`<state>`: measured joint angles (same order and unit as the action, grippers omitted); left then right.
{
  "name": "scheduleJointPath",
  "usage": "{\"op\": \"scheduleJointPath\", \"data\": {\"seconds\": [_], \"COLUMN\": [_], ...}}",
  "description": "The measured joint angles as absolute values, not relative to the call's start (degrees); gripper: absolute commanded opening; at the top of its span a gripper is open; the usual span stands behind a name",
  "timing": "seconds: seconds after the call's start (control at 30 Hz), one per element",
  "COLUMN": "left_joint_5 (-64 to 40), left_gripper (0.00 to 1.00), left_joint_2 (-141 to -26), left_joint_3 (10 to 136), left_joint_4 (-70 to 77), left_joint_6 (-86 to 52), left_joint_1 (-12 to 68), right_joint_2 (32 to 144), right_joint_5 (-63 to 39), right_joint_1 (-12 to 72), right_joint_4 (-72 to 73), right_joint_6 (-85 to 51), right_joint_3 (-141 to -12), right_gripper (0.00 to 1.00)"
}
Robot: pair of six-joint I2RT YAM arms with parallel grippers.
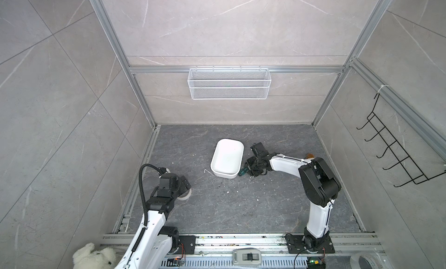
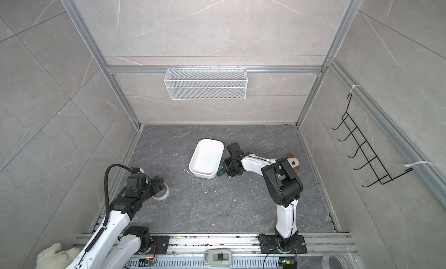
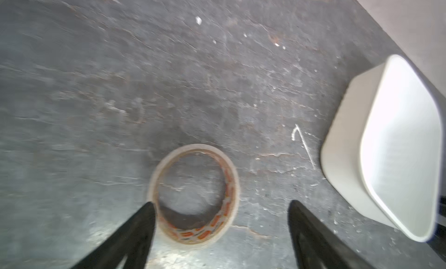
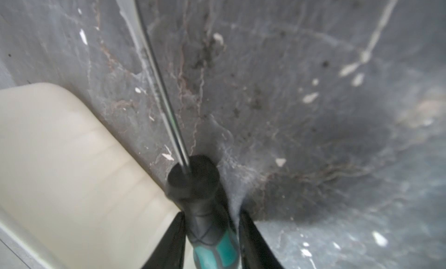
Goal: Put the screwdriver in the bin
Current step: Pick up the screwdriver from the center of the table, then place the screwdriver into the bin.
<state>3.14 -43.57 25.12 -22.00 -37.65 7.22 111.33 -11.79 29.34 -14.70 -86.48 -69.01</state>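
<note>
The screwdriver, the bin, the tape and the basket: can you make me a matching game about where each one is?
Things:
1. screwdriver
2. bin
3. tape
4. basket

Places:
A. hanging on the back wall
B. on the floor by the open left gripper
C. between the fingers of the right gripper
D. on the floor in the middle, nothing in it

Pairs: 1-C, 2-D, 3-B, 4-A
</note>
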Motion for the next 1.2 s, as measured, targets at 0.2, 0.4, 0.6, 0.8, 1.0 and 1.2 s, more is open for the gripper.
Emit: {"op": "scheduleJointPath", "data": {"seconds": [0.2,0.4,0.6,0.8,1.0,1.2], "left_joint_5": [0.1,3.0,2.7,1.6,1.7,1.4], "left_gripper": [0.88,0.89,0.89,0.89,0.88,0.88], "left_joint_2": [-41.0,-41.6,-49.1,-54.4,-55.5,-55.5], "left_joint_3": [15.7,17.6,21.4,21.7,22.4,22.8], "left_joint_4": [-12.9,-9.9,-5.9,-2.1,-3.5,-6.6], "left_joint_6": [-51.2,-56.1,-57.7,-60.3,-63.4,-65.3], "left_joint_1": [19.4,27.9,29.0,29.1,29.3,29.3], "right_joint_2": [111.0,106.9,98.0,91.6,96.2,112.0], "right_joint_5": [-13.4,-12.4,-9.1,-3.2,-0.8,-1.0], "right_joint_1": [28.0,26.4,26.3,29.0,34.6,38.7], "right_joint_4": [-14.1,-16.6,-21.6,-27.9,-31.0,-32.5], "right_joint_6": [-82.3,-74.2,-64.9,-58.2,-55.2,-53.9], "right_joint_3": [-68.1,-64.4,-60.9,-65.0,-80.2,-99.8], "right_gripper": [0.09,0.06,0.05,0.06,0.08,0.10]}}
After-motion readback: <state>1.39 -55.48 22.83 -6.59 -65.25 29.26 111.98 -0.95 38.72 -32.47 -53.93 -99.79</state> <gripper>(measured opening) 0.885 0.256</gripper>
